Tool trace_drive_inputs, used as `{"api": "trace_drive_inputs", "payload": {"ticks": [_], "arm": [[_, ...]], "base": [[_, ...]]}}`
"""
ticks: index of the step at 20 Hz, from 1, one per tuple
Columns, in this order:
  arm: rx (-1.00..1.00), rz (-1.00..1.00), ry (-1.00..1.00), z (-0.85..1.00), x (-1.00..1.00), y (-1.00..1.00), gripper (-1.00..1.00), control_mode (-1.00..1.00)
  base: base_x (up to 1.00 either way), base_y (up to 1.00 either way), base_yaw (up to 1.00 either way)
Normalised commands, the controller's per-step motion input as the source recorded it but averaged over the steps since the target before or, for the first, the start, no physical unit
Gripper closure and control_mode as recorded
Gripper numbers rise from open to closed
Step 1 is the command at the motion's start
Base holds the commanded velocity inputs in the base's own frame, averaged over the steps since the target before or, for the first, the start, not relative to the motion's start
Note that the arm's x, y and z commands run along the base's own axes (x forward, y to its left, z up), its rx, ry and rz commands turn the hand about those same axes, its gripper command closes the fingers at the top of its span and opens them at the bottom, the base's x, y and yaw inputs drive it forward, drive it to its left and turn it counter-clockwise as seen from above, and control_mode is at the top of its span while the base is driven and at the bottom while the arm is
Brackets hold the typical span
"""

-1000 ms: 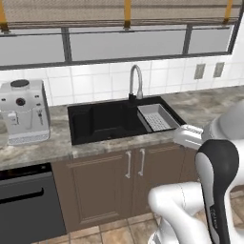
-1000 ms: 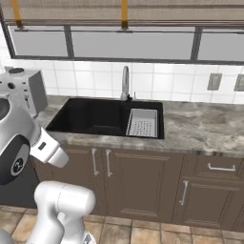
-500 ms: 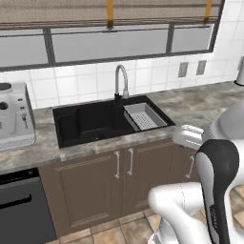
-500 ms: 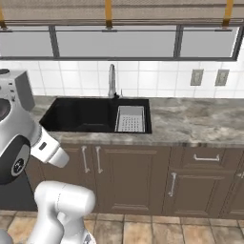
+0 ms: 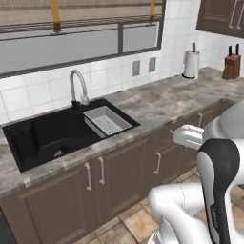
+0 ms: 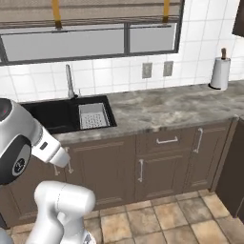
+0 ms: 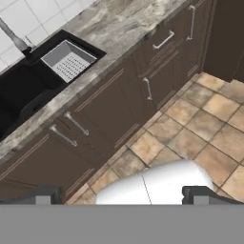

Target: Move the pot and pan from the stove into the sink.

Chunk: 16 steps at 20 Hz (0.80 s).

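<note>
The sink is lying bare except for its strainer tray, neither pot nor pan sitting in it, so both moves are seemingly remaining, and the gripper is standing open and empty.

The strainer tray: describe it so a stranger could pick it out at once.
Find the black sink recessed in the mottled grey stone counter under the window. The strainer tray sits in the basin's right end, just right of the curved chrome tap. It is the one pale grey thing there, a rectangular tray with a perforated floor, standing out against the dark basin.
</note>
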Motion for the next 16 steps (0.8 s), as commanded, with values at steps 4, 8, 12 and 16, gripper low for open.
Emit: {"api": "trace_drive_inputs", "payload": {"ticks": [4, 8, 12, 16], "arm": [[0.0, 0.0, 0.0, 0.0, 0.0, 0.0, -1.0, 1.0], [0.0, 0.0, 0.0, 0.0, 0.0, 0.0, -1.0, 1.0], [0.0, 0.0, 0.0, 0.0, 0.0, 0.0, -1.0, 1.0], [0.0, 0.0, 0.0, 0.0, 0.0, 0.0, -1.0, 1.0]], "base": [[0.02, -0.11, -0.49], [0.02, -0.11, -0.49], [0.03, -0.11, -0.49], [0.03, -0.11, -0.49]]}}
